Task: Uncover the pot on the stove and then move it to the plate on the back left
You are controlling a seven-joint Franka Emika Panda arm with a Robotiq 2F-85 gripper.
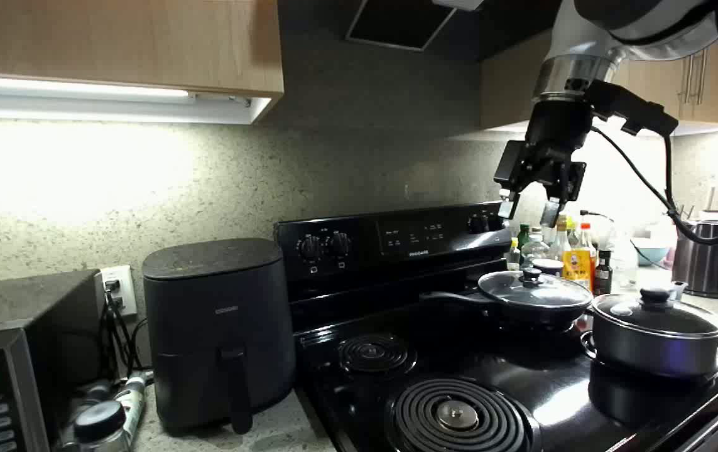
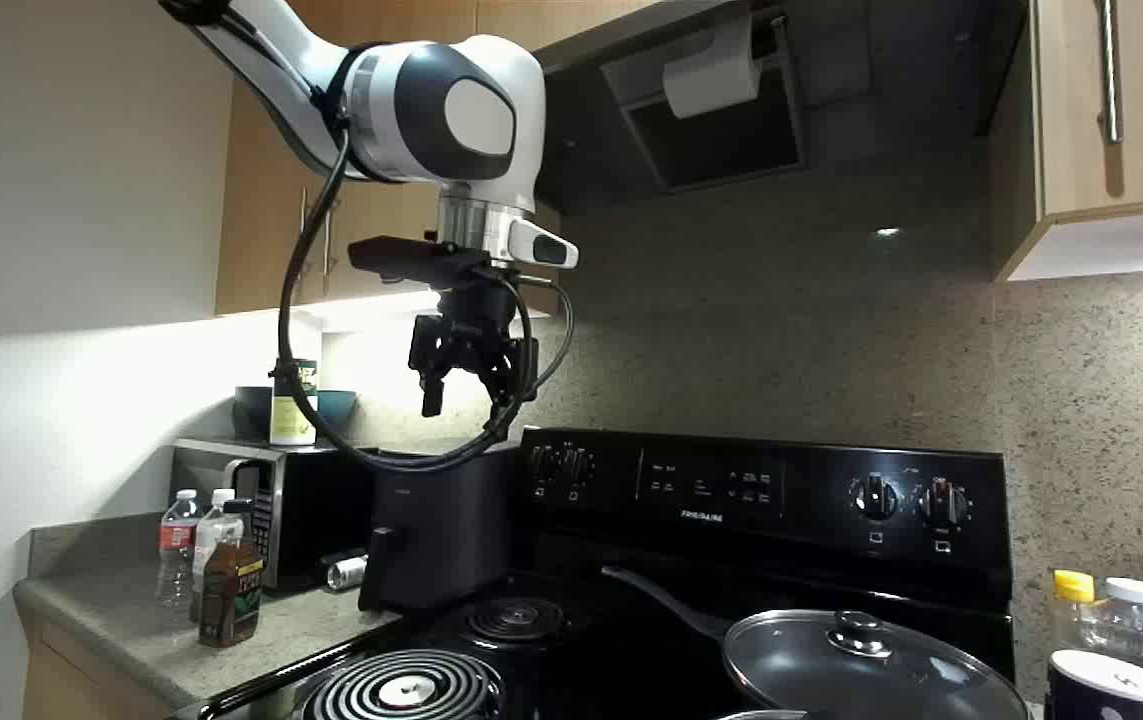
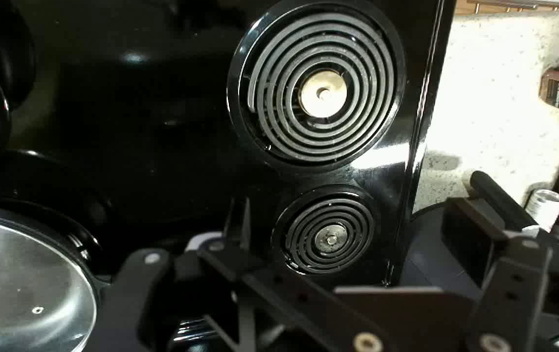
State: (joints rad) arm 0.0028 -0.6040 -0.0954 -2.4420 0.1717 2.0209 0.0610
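Observation:
The pot (image 1: pixel 657 348) is dark grey, round and straight-sided. It stands at the front of the stove (image 1: pixel 553 376) with a glass lid (image 1: pixel 638 317) with a black knob on it. Only a sliver of a rim shows at the bottom edge in an exterior view. The plate, a small coil burner (image 1: pixel 376 355), is bare at the back; it also shows in an exterior view (image 2: pixel 517 620) and in the wrist view (image 3: pixel 303 239). My gripper (image 1: pixel 528 211) is open and empty, high above the stove, as also seen in an exterior view (image 2: pixel 466 405) and the wrist view (image 3: pixel 357 227).
A shallow lidded pan (image 1: pixel 534 307) sits at the back, its handle pointing toward the small burner. A larger coil burner (image 1: pixel 459 420) lies in front of the plate. An air fryer (image 1: pixel 217 333) stands beside the stove. Bottles (image 1: pixel 575 254) stand beyond the pan. A range hood (image 2: pixel 891 110) hangs above.

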